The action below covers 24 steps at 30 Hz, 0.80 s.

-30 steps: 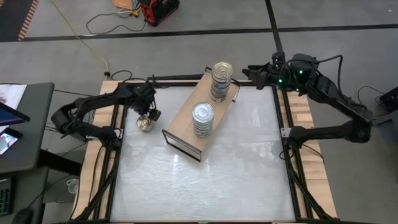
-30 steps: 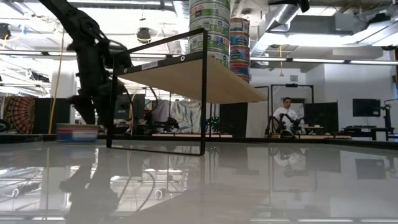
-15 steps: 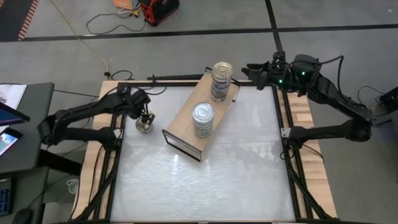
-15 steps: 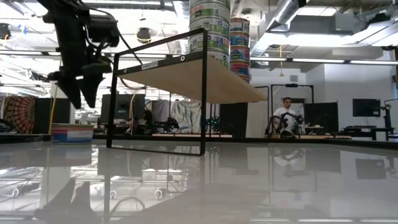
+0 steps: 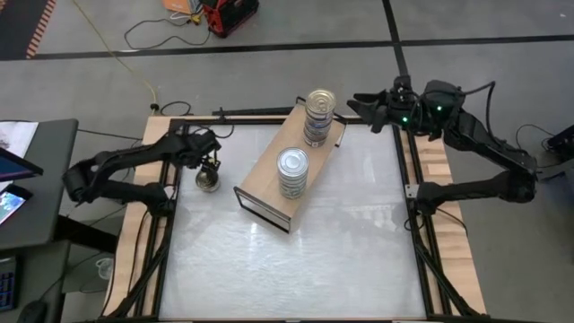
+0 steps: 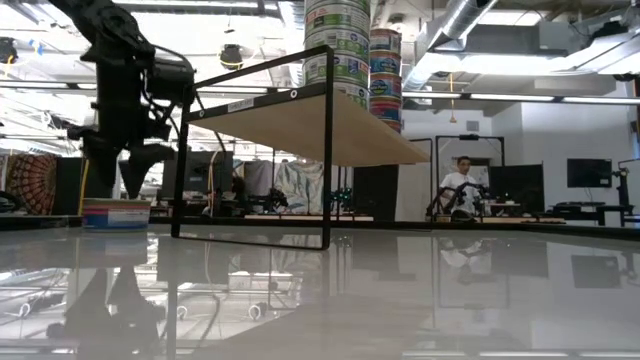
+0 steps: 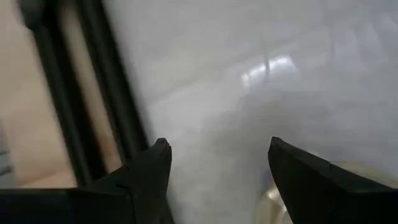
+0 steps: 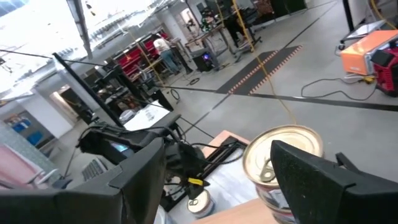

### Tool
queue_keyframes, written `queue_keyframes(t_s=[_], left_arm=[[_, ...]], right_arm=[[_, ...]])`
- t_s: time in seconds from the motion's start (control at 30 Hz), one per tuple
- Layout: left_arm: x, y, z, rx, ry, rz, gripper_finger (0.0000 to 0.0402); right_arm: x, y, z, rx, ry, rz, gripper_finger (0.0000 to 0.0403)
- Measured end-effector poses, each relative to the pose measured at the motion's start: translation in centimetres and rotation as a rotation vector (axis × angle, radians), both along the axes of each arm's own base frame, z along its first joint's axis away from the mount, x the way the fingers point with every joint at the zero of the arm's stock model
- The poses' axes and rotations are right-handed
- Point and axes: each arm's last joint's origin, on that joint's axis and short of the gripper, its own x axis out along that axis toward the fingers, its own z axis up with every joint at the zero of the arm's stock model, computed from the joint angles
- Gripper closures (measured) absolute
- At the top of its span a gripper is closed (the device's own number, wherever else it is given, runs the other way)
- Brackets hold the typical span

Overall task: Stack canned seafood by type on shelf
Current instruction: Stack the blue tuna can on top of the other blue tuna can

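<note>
While two tin stacks (image 5: 292, 170) stand on the shelf (image 5: 265, 184), the left end effector (image 5: 212, 167) hovers wide over a loose tin (image 5: 208, 181); the right end effector (image 5: 357, 102), also wide, waits.

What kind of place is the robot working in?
Probably a big workshop or robot lab. Silver air ducts run across the bare ceiling, red storage racks stand on the grey concrete floor, and a person sits among more equipment.

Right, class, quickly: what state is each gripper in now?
Left gripper: open, empty, above the lone tin.
Right gripper: open, empty, beside the gold-lidded stack.
</note>
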Motion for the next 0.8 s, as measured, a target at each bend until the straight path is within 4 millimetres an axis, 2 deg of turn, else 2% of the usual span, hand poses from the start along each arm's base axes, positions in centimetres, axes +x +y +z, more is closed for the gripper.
queue_keyframes(t_s=[0.23,0.5,0.67,0.8], left_arm=[[0.5,-0.8,-1.3,-0.205,-0.055,-0.076,0.0146],[0.2,-4.2,-0.7,-0.387,-0.084,-0.154,0.0146],[-0.2,-6.2,0.1,-0.373,-0.052,-0.169,0.0146],[-0.8,-7.4,1.4,-0.308,-0.139,-0.201,0.0146]], right_arm=[[0.1,0.3,0.0,0.000,-0.001,0.018,0.0092],[0.2,0.4,0.0,0.006,-0.005,0.021,0.0092],[0.2,0.4,0.0,0.006,-0.005,0.021,0.0092],[0.2,0.4,0.0,0.006,-0.005,0.020,0.0092]])
